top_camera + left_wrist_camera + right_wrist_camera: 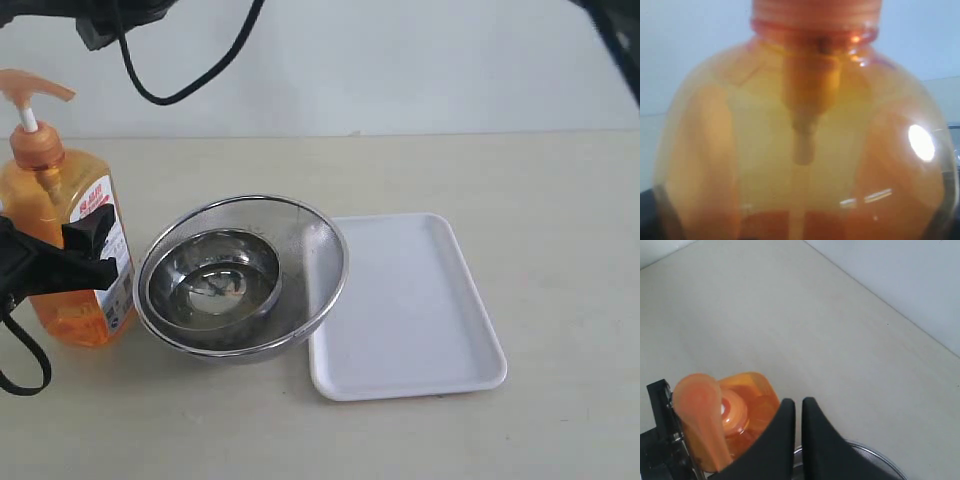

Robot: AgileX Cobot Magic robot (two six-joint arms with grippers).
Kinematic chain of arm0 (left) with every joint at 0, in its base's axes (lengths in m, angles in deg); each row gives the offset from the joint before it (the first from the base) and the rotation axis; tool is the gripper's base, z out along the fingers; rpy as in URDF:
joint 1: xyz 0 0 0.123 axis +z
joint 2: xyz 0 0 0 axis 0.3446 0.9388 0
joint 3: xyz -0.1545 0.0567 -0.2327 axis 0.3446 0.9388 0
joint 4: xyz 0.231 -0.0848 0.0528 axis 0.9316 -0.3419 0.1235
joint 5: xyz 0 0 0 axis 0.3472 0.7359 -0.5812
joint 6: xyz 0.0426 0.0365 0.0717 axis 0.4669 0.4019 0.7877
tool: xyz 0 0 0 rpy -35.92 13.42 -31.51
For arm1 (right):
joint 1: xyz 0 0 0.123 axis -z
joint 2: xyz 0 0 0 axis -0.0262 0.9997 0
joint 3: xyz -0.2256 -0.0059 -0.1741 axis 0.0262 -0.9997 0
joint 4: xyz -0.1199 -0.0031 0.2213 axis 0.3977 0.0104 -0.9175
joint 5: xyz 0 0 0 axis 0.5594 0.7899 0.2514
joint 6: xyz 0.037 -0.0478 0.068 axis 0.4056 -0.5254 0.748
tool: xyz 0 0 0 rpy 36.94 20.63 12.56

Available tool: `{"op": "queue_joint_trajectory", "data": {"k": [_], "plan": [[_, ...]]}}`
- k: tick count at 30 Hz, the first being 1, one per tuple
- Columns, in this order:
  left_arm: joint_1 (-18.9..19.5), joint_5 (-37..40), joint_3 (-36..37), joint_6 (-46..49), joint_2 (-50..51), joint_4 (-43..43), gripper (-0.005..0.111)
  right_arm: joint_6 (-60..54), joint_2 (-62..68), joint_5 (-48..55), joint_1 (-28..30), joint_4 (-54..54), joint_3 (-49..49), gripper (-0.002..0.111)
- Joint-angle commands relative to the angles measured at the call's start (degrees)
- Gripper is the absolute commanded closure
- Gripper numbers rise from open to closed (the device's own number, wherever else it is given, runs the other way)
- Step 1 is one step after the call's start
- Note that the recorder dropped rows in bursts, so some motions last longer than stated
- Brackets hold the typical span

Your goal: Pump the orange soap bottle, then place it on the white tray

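Orange soap bottle (40, 200) pinched by left gripper (95, 246), stood beside steel bowls (318, 262). Right gripper (799, 405) pressed together near pump head (702, 415), stem raised. Pumping and placement on white tray (410, 310) judged outstanding.

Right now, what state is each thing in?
orange soap bottle: upright, gripped
pump head: raised, white stem showing
left fingers: closed around the bottle
right fingers: shut, empty, near the pump head
white tray: flat, bare
steel bowl: upright, nested inside mesh strainer
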Motion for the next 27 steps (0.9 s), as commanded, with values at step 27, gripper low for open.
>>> {"op": "queue_joint_trajectory", "data": {"k": [27], "plan": [[0.1,1.0,0.1,0.3,0.0,0.4,0.102,-17.9,-20.4,-19.5,-2.1,-21.7,-35.5,0.108]]}}
